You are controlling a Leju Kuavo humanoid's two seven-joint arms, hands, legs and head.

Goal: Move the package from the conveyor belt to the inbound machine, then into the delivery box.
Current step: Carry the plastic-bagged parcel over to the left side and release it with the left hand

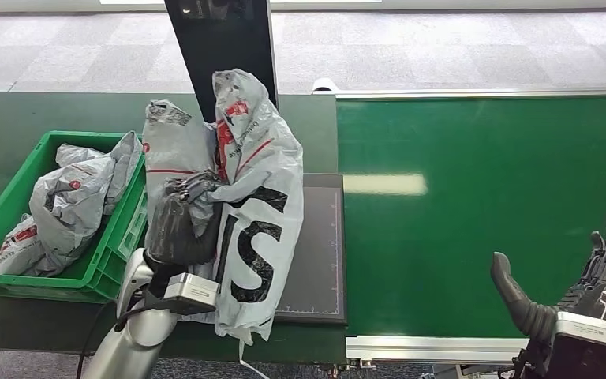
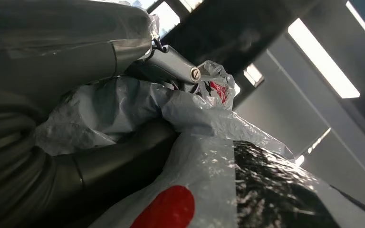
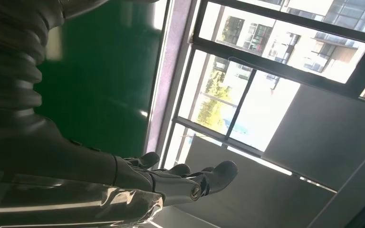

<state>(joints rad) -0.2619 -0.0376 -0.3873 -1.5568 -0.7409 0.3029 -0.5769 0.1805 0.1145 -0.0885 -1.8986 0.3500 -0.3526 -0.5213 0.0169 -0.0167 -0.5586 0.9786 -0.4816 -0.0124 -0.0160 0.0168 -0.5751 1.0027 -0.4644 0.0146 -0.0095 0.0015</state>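
Counts: one grey package (image 1: 252, 181) held up; two, perhaps three, grey packages (image 1: 71, 201) in one green crate (image 1: 118, 237); one conveyor belt (image 1: 481, 205); one dark platform (image 1: 319, 260); two hands (image 1: 180, 217) (image 1: 580, 280).

Silver arm (image 1: 126, 339), dark grey robot hand (image 1: 180, 221) — seemingly ribbed cover.

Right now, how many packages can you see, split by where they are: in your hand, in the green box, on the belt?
Held in the left hand, over the black inbound machine pad: 1 grey package
In the green box: 1 bundle of grey bags; I cannot tell how many separate packages
On the conveyor belt: 0
Total: at least 2
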